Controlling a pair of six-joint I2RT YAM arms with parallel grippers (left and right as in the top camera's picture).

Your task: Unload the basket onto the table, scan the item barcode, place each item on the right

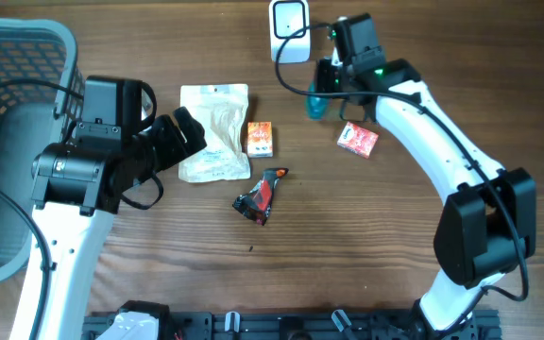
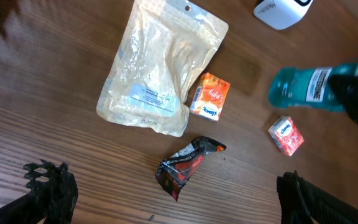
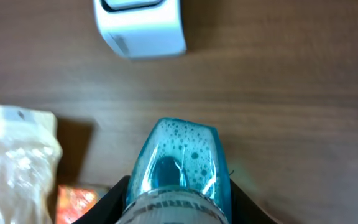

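Right gripper [image 1: 327,93] is closed partway around a teal liquid-filled bottle [image 1: 317,102], its two black fingers [image 3: 114,200] pressing the bottle's sides just behind a white printed label. In the right wrist view, the bottle's clear teal end, speckled with bubbles, points toward the white barcode scanner [image 1: 291,30] and stands apart from it, with bare wood between them. From overhead, the bottle sits just below and slightly right of the scanner, near the far edge of the wooden table [image 1: 395,274]. Whether the bottle touches the tabletop cannot be told.

Left gripper [image 1: 182,137] is spread wide with nothing between its fingers, which appear at the lower corners of the left wrist view. It hovers at the left edge of a flat translucent pouch [image 1: 213,132] with a white label. Just right of the pouch lies a small orange box [image 1: 260,139]. Below these lies a crumpled black and red wrapper [image 1: 261,195]. A small red and white box [image 1: 358,139] rests beside the right arm, near the bottle. A grey mesh basket [image 1: 26,38] stands at the table's left end.
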